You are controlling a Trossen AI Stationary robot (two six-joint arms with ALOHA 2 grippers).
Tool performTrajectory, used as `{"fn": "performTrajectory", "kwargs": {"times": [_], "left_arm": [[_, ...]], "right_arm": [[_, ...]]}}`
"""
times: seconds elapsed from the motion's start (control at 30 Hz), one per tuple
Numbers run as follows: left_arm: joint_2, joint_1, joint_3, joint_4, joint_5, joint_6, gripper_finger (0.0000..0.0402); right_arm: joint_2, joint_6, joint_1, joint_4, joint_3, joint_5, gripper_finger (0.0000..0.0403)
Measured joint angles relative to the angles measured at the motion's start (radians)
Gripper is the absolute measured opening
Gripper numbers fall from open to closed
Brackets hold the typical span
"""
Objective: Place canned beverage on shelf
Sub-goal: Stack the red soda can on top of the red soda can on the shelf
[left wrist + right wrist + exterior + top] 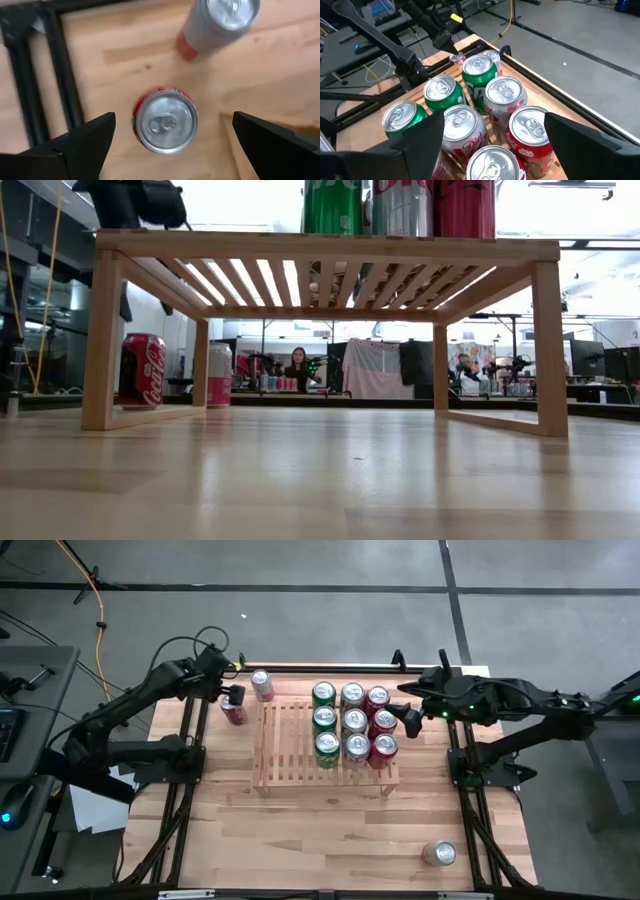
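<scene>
I'm hovering my left gripper (170,137) w/ its fingers spread wide over a red Coca-Cola can (165,122) that is standing on the table (300,840) just left of the shelf (285,745); nothing is held. In the high view my gripper is covering only the top of that can, so much of its red body is showing. A pink-and-silver can (262,685) is standing nearby toward the table's far edge; its label is too small to read. My right gripper (410,722) is hanging open and empty at the shelf's right end, just beside the red cans (383,723). The shelf is carrying nine cans in three rows: green cans (324,720), silver cans (354,721), then the red ones. From the right wrist view, the near cans are cut off by the frame edge, and only partial lettering is readable. In the low view, the shelf-top cans are cropped to their bases. One more silver can (438,854) is standing upright near the table's front right corner, brand not legible. Beyond the table, a person (298,363) is sitting, small & hard to make out.
</scene>
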Motion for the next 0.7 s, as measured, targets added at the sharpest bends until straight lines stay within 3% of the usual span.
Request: {"fn": "performTrajectory", "kwargs": {"times": [0.1,0.5,0.7], "left_arm": [[0.015,0.000,-0.026,0.003,0.049,0.000,0.0392],[0.056,-0.002,-0.164,0.151,0.048,-0.062,0.0392],[0.078,-0.002,-0.177,0.134,0.048,-0.061,0.0392]], "right_arm": [[0.009,-0.002,-0.013,-0.003,0.000,-0.009,0.0328],[0.009,-0.021,-0.048,-0.021,0.000,-0.027,0.0328],[0.009,-0.029,-0.048,-0.021,0.000,-0.027,0.0328]]}}
